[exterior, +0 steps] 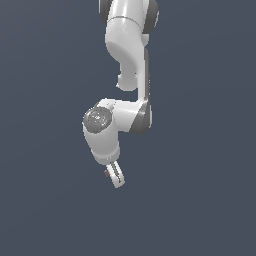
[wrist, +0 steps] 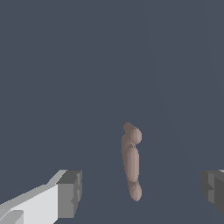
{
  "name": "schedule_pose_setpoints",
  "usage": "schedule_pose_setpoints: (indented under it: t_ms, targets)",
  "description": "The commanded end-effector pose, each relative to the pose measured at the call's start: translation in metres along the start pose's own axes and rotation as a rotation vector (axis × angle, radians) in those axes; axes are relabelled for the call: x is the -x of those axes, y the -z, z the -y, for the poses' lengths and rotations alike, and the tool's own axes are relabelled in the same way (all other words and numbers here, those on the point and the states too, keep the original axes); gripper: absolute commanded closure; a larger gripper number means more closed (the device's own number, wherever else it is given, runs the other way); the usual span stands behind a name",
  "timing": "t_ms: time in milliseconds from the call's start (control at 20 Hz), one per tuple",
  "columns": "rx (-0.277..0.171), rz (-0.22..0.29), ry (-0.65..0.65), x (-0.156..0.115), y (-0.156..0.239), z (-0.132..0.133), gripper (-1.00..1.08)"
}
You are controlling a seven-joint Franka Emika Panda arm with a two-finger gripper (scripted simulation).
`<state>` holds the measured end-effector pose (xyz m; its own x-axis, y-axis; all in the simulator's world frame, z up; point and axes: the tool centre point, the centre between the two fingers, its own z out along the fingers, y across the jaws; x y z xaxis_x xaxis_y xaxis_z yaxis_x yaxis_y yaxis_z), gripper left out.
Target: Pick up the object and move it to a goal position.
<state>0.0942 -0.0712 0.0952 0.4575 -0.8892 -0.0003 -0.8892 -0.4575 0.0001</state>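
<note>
Reddish-brown object [exterior: 106, 172] is seen in the exterior view as a tiny speck just beside the white jaws [exterior: 116, 176], on the exterior view's left of them. Whether it is touched by them cannot be told at this size. A flat, uniform slate-grey surface [exterior: 45, 200] fills the whole picture; no edge, wall or horizon is shown. The arm [exterior: 127, 60] is rendered in smooth white shells with dark grey joints and a round grey cap on the wrist. It comes in at the top edge and is bent downward, the jaws being tilted toward the exterior view's right. Plain grey is seen on every side of the arm.

In the wrist view the object [wrist: 131, 162] is shown as a matte, lumpy, elongated brown shape with rounded ends, lying on the same grey surface between the two fingertips [wrist: 70, 193] and apart from both. The jaws are spread wide, with nothing held. The pads are blocky and dark grey, one mounted on a white finger. Unbroken grey is seen around the object.
</note>
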Motion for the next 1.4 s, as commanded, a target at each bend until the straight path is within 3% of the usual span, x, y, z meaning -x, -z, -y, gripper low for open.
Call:
schedule_pose_setpoints:
  t_ms: [0, 600, 900, 950, 1350]
  targets:
    - [0.0, 0.0, 0.0, 0.0, 0.0, 0.0, -0.92]
    - [0.0, 0.0, -0.005, 0.0, -0.047, -0.001, -0.92]
    - [0.0, 0.0, -0.005, 0.0, -0.05, 0.0, -0.92]
    - [0.0, 0.0, -0.005, 0.0, -0.05, 0.0, 1.08]
    - [0.0, 0.0, -0.005, 0.0, -0.05, 0.0, 1.08]
